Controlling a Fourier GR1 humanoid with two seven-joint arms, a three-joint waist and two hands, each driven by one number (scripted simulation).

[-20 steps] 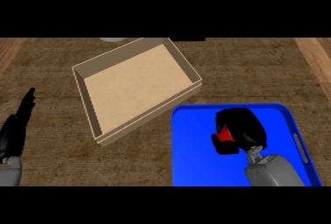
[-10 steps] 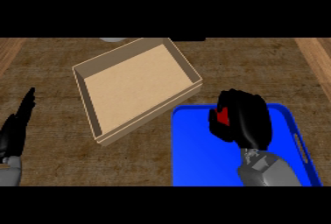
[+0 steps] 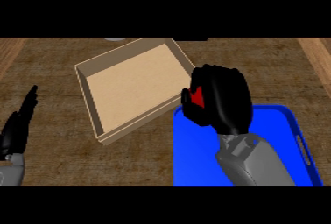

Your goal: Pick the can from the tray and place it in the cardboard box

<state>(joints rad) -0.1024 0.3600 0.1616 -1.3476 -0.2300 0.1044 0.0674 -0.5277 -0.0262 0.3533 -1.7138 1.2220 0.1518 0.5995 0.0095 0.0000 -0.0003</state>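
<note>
Brown wooden counter [image 3: 58,175] fills the view. At far left, the left hand [image 3: 16,131] rests with fingers straight, holding nothing. Next comes the tan cardboard box [image 3: 87,76]. Right of it, the right hand [image 3: 223,98] curls around the red can [image 3: 198,96], mostly hidden, at the blue tray's [image 3: 194,157] upper-left corner.

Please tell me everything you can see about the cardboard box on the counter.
The cardboard box is a shallow, open, rectangular tray of tan cardboard with low walls and a plain, bare floor; nothing lies in it. It sits flat on the brown counter, turned at an angle so one corner points to the upper right. Its lower right wall lies close to the blue tray; whether they touch cannot be told. The right hand, curled round the red can, is just beside its right edge.
</note>
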